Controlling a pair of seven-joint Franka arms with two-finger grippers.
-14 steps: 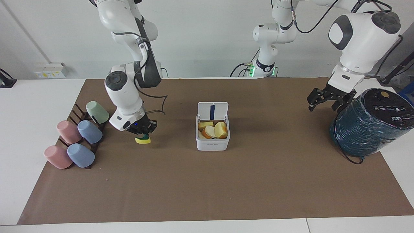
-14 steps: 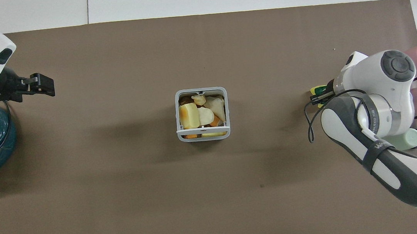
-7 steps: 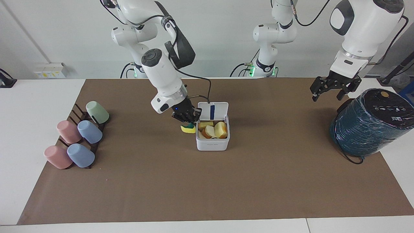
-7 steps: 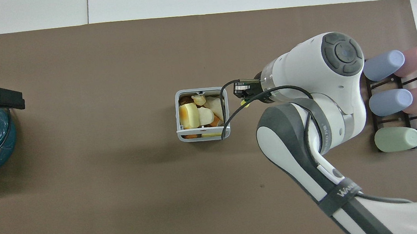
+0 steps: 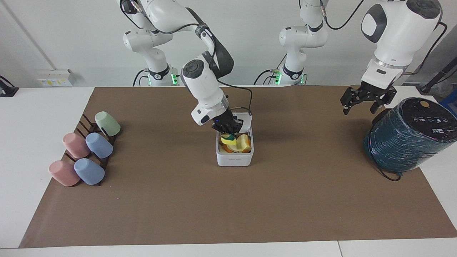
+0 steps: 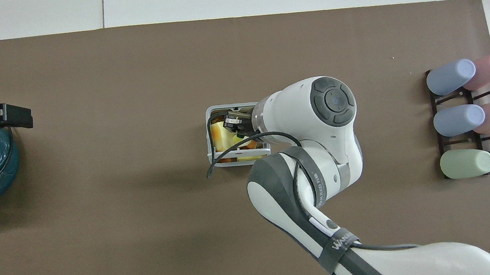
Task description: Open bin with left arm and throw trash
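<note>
- A brown mat (image 5: 228, 207) covers most of the white table (image 5: 35, 125), and a pale wall runs along the robots' end.
- The bin (image 5: 234, 157) stands at the middle of the mat, well in from every mat edge. Bare mat surrounds it, with the narrowest stretch on the side farther from the robots.
- The bin's mouth faces straight up. Its lid (image 5: 247, 119) stands raised on the edge nearer the robots. From overhead the box looks about square, so I cannot name a long axis.
- My right gripper (image 5: 227, 130) hangs over the bin's mouth, angled down into it, and hides part of the lid.
- The yellow-and-green sponge bit (image 5: 228, 140) is right under that gripper, over the yellow and orange scraps (image 5: 244, 142) that fill the box. It is tilted, green side up. I cannot tell whether the gripper is clamped on it.
- My left gripper (image 5: 360, 105) is spread wide and holds nothing. It waits over the mat beside the teal wrapped cylinder (image 5: 407, 142) at the left arm's end.
- The rack of pastel cups (image 5: 89, 150) lies at the right arm's end, well apart from the bin.
</note>
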